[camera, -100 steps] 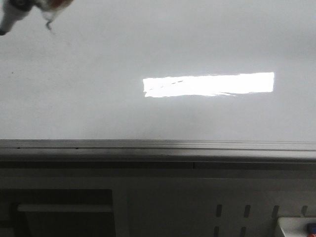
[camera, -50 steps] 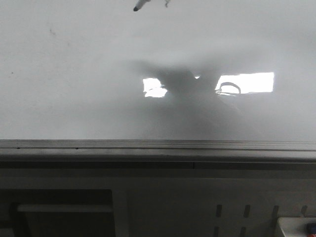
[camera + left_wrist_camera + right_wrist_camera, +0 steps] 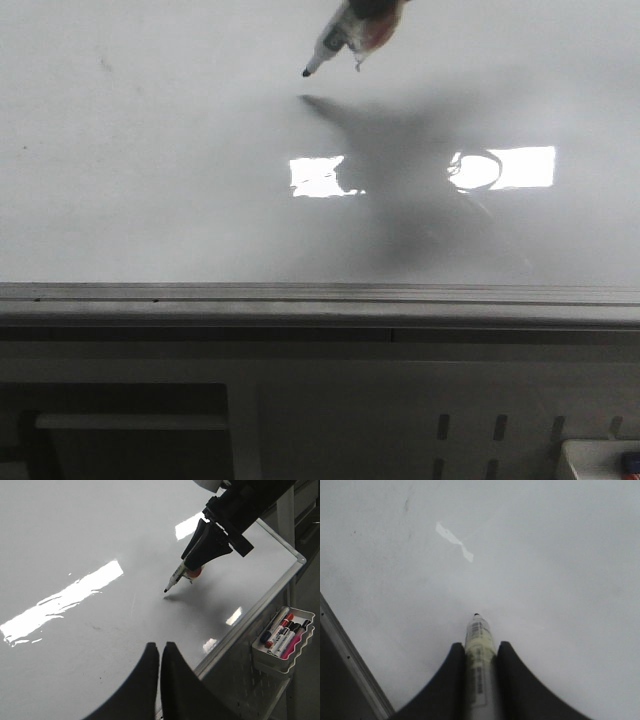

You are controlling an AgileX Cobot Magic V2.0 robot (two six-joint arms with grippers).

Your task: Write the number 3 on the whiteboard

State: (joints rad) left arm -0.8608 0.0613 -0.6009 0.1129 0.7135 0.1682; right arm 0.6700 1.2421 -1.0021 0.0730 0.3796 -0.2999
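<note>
The whiteboard (image 3: pixel 150 200) fills the front view, glossy and pale, with a bright light reflection partly shadowed. My right gripper (image 3: pixel 480 647) is shut on a black-tipped marker (image 3: pixel 479 635) that points down at the board. In the front view the marker (image 3: pixel 335 38) comes in from the top middle, its tip a little above the surface and apart from its shadow. The left wrist view shows the right gripper (image 3: pixel 200 555), the marker (image 3: pixel 176 576) and the board (image 3: pixel 75 540). My left gripper (image 3: pixel 160 647) is shut on nothing, near the board's edge. The number 3 does not show in any view.
The board's silver frame (image 3: pixel 320 295) runs along its near edge, with a perforated panel below. A white tray (image 3: pixel 295 652) holding several markers hangs on that panel, seen also as the tray's corner (image 3: pixel 590 455). A faint dark smudge (image 3: pixel 104 65) marks the board.
The marker travelled from the top left corner towards the right and came down into view at the top middle. The arm's shadow now covers the middle of the light reflection.
</note>
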